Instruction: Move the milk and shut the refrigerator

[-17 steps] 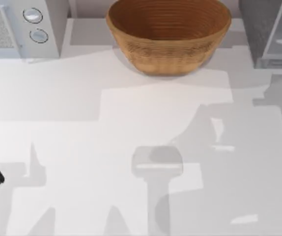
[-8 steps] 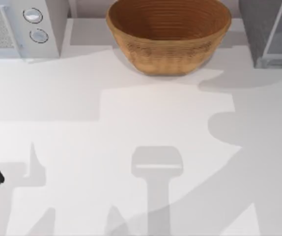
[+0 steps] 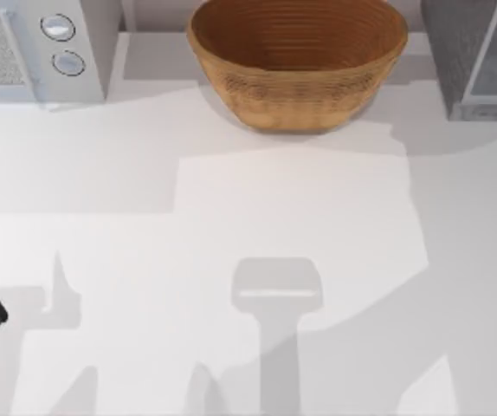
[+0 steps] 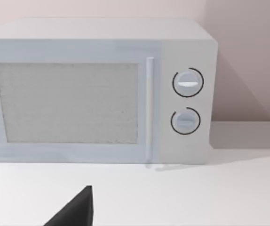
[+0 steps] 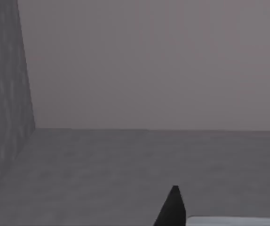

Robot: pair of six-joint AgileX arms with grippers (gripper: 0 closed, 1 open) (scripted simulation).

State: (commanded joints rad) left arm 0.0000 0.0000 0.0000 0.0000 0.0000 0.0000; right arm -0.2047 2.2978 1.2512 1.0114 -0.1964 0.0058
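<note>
White table (image 3: 231, 173), basket (image 3: 296, 61) at its back. The right gripper (image 5: 172, 209) faces into the refrigerator (image 3: 461, 52), grey floor ahead, speckled wall beside it. I cannot tell its grip, nor where the milk sits. Best to back straight out, clear of the frame, before pushing the door. Left gripper (image 4: 76, 212) sits parked facing the microwave (image 4: 102, 94)

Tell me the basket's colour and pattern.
Brown, woven in ridged rings; the basket shows best in the top view.

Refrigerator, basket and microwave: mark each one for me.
refrigerator (image 3: 456, 52), top view, speckled dark-grey side wall.
basket (image 3: 305, 100), top view, woven outer wall.
microwave (image 4: 67, 102), left wrist view, mesh window of the door.
</note>
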